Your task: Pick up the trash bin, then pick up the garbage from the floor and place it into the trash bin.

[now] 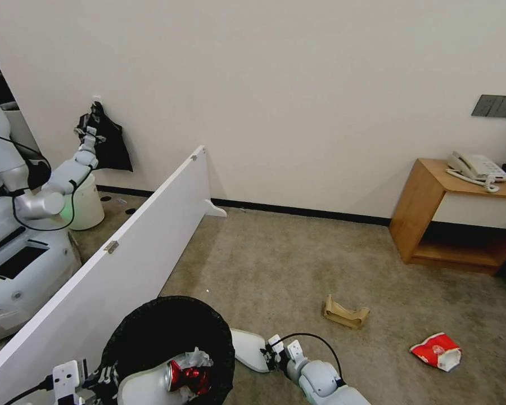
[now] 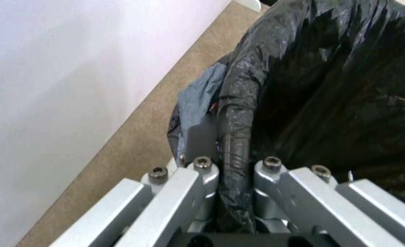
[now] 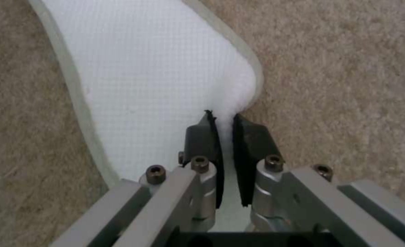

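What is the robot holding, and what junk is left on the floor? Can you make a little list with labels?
left gripper: fingers shut on the black-bagged rim of the trash bin
right gripper: fingers pinching the edge of a white slipper, just right of the bin
in the bin: another white slipper, crushed red can
left on carpet: brown cardboard, red-and-white packet
beside the bin: white board on its left

head: high, looking forward and down over carpet (image 1: 298, 264) | left wrist: close on the bin (image 2: 330, 89) rim, shared with head view's lower left | right wrist: close above the slipper (image 3: 157, 85), head view's bottom centre
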Motion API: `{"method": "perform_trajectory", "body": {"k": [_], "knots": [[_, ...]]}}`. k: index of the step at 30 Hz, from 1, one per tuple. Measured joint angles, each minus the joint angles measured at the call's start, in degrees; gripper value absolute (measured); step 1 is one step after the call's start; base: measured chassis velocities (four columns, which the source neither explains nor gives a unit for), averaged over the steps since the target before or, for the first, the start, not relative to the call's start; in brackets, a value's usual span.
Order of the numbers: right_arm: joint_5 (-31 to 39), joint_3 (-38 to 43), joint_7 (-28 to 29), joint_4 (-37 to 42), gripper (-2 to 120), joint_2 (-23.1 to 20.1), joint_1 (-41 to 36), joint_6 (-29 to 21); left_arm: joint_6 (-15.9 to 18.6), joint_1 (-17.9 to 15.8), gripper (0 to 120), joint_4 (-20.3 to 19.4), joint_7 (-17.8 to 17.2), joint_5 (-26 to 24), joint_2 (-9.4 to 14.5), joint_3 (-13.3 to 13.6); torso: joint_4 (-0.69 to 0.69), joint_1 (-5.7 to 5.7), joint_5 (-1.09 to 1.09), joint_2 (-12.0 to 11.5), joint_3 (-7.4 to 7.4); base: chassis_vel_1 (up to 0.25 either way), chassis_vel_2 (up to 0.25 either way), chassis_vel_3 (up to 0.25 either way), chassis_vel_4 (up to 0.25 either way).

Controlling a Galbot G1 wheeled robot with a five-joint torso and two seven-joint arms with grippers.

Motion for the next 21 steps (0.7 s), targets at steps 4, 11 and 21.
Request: {"method": "perform_trajectory", "body": {"k": [4,11,21], "knots": [[0.1,0.0,-0.1,0.1,7,-0.1,0.0,0.0,0.0,0.0,4,0.0,0.0,0.0,0.0,0.0,0.00,0.00,0.00,0.0,0.00,0.000,0.000,0.000,0.000],[1.2,0.0,-0.1,4.4,7,-1.7,-1.2,0.0,0.0,-0.3,4,0.1,0.0,0.0,0.1,0.1,0.00,0.00,0.00,0.0,0.00,0.000,0.000,0.000,0.000],[5.1,6.3,-0.7,21.0,1,-7.0,-6.2,5.4,0.1,-0.7,4,0.5,-0.3,0.1,0.6,1.1,0.01,0.00,0.00,0.0,0.00,0.000,0.000,0.000,0.000]]}}
